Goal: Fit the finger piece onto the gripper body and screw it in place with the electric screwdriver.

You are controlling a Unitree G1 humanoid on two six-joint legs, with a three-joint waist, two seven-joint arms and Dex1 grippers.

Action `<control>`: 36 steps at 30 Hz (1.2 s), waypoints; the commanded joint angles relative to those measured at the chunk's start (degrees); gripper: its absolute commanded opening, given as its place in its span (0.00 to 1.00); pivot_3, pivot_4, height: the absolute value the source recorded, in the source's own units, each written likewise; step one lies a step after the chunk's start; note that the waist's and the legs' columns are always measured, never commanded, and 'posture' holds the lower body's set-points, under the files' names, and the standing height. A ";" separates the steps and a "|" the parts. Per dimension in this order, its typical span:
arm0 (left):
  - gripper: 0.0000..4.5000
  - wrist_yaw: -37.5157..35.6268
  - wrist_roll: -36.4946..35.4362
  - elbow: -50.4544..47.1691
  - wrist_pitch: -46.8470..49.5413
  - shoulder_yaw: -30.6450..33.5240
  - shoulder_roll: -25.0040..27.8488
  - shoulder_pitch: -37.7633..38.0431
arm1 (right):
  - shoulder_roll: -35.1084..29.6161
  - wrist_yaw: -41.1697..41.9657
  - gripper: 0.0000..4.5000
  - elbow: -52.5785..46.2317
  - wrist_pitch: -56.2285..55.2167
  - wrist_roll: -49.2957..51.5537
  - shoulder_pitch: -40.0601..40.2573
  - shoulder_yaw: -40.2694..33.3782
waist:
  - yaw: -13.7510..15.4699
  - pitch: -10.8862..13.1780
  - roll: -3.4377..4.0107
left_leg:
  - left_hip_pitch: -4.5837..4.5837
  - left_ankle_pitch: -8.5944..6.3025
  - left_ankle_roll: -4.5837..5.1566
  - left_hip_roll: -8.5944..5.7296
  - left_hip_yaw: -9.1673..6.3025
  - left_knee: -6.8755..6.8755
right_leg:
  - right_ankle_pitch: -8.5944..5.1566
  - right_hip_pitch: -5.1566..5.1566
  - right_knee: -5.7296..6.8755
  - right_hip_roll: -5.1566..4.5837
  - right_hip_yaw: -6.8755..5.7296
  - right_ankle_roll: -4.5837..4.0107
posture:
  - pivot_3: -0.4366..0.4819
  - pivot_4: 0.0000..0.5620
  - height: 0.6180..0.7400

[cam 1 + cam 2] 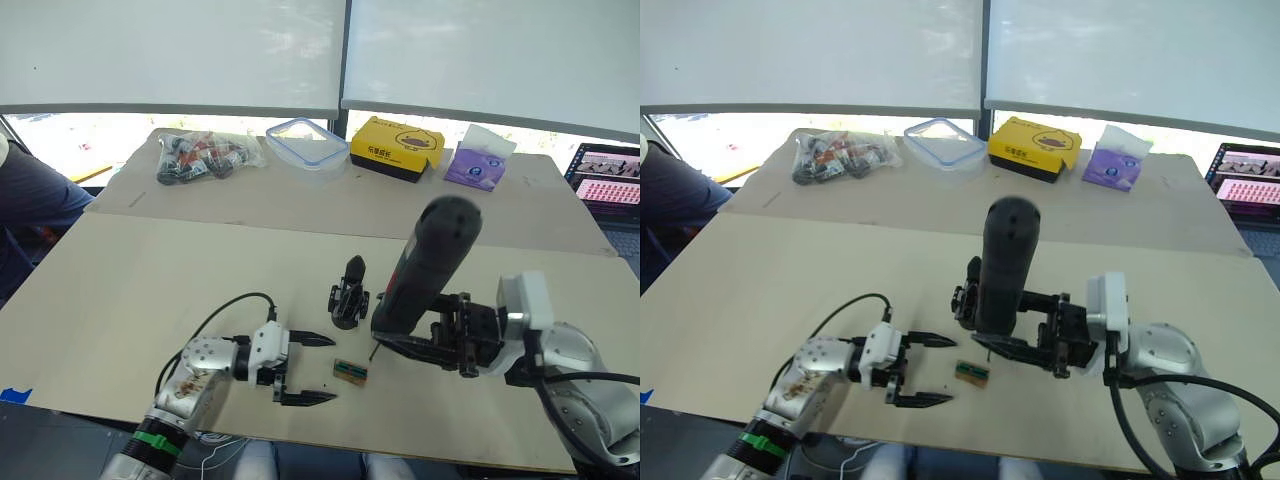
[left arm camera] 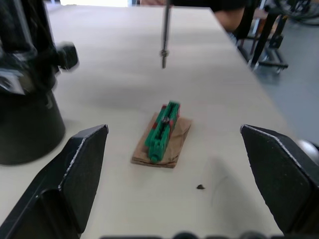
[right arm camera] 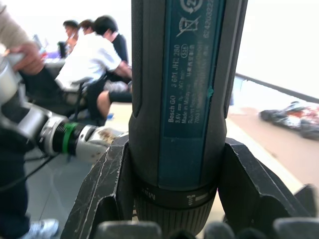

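The screwdriver (image 1: 425, 272) is clamped upright in the right jaws (image 1: 420, 335), bit down, ready for driving. The left jaws (image 1: 305, 368) are spread and empty, with the green block (image 1: 350, 371) lying just ahead of them.

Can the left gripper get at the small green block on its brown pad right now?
Probably yes: the left gripper is open, and the small green block on its brown pad lies just ahead on bare table; only the screwdriver's thin metal bit hangs beyond it.
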 commanded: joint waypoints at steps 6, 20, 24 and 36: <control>1.00 5.79 -13.28 -11.96 14.25 8.73 1.28 -3.66 | -5.94 -1.43 0.43 0.39 3.70 8.16 -7.49 -7.47 | 0.02 0.08 -0.12 | -0.06 0.04 0.06 0.00 0.00 0.01 | 0.00 -0.02 -0.01 0.00 0.01 0.00 | 0.48 0.27 1.00; 1.00 15.85 -12.21 -12.62 21.30 12.23 0.54 -5.98 | -2.32 -2.76 0.43 12.16 6.18 4.52 -24.50 -1.70 | -0.45 0.13 -0.17 | -0.14 0.05 0.09 0.00 -0.03 -0.01 | 0.01 -0.10 0.00 0.05 0.01 0.03 | 0.48 0.27 1.00; 1.00 17.07 -10.31 -12.14 20.55 12.33 0.68 -5.33 | -0.90 -1.85 0.43 13.55 5.90 3.20 -25.85 -0.27 | -0.26 0.14 -0.17 | -0.17 0.05 0.09 0.00 -0.03 -0.01 | 0.01 -0.10 0.00 0.05 0.00 0.04 | 0.48 0.27 1.00; 1.00 20.02 -5.66 -10.15 18.38 12.12 -0.55 -2.15 | 3.73 -0.04 0.43 17.45 5.33 -0.75 -29.29 3.30 | -0.23 0.15 -0.16 | -0.18 0.05 0.09 0.00 -0.03 -0.04 | 0.02 -0.15 0.03 0.06 0.00 0.04 | 0.48 0.27 1.00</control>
